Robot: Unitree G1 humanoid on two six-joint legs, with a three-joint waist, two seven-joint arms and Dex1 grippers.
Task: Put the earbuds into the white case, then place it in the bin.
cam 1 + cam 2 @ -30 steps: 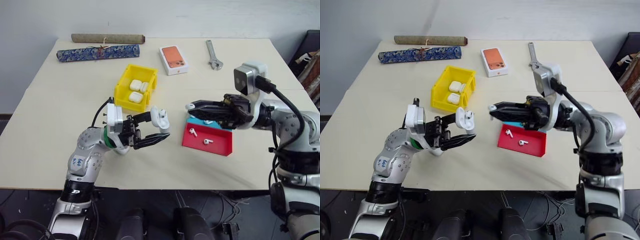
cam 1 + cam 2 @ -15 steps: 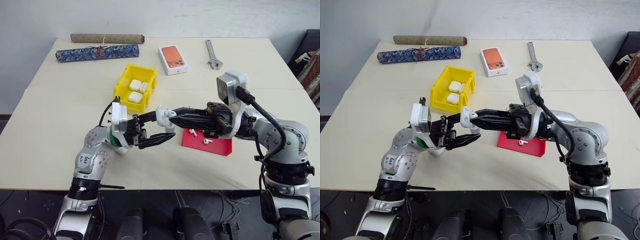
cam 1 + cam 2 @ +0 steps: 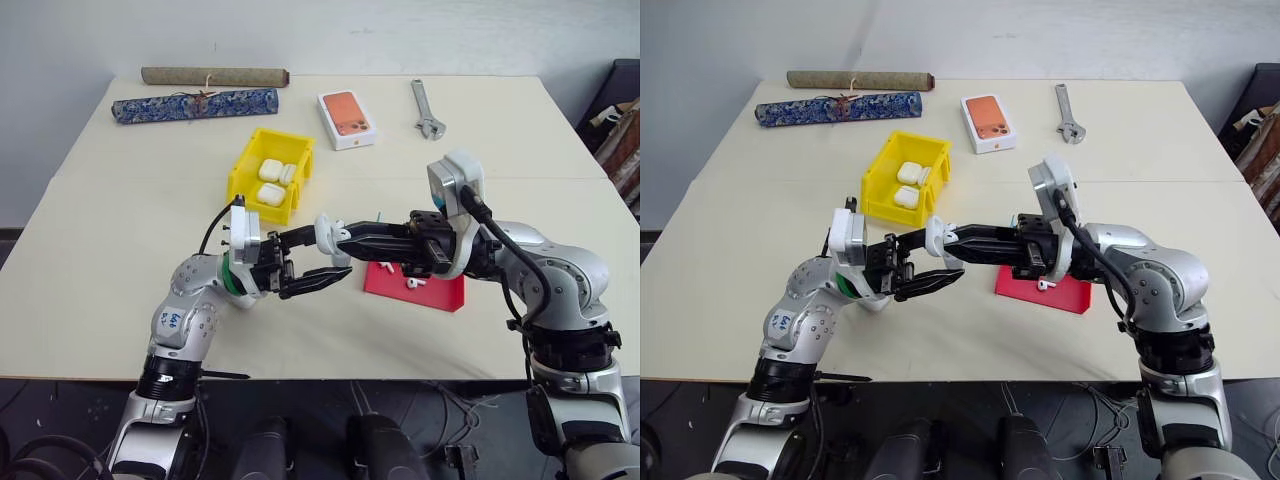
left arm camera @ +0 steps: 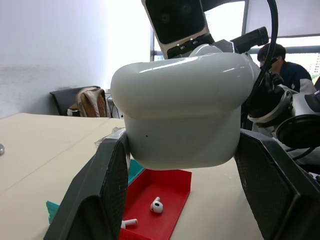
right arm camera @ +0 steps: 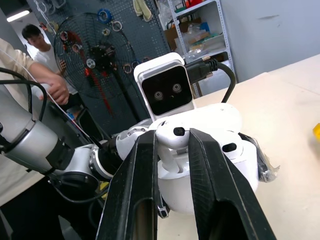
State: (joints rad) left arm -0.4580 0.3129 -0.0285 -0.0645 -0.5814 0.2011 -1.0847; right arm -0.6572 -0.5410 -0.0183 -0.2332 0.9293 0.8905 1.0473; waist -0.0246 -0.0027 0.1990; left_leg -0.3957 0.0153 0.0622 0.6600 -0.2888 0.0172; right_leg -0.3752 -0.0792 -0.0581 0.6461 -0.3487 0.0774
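My left gripper point(image 3: 322, 254) is shut on the white case point(image 3: 326, 231), held above the table with its lid open; in the left wrist view the case point(image 4: 182, 117) sits between both fingers. From the right, my right gripper point(image 3: 341, 236) reaches level to the case and is shut on one of the earbuds point(image 5: 175, 134), right over the case's open well point(image 5: 220, 162). Two more earbuds point(image 3: 408, 283) lie in the red tray point(image 3: 440, 296). The yellow bin point(image 3: 240, 176) stands behind the left gripper and holds a few white cases point(image 3: 270, 181).
An orange phone box point(image 3: 347, 118), a wrench point(image 3: 428, 110), a blue patterned roll point(image 3: 195, 104) and a brown roll point(image 3: 215, 75) lie along the far side of the table. A person point(image 4: 274, 56) sits beyond the table; another person point(image 5: 42, 60) stands by a fan.
My right gripper has swung left with the earbud, from above the red tray to the mouth of the case. The left gripper has kept the case in place.
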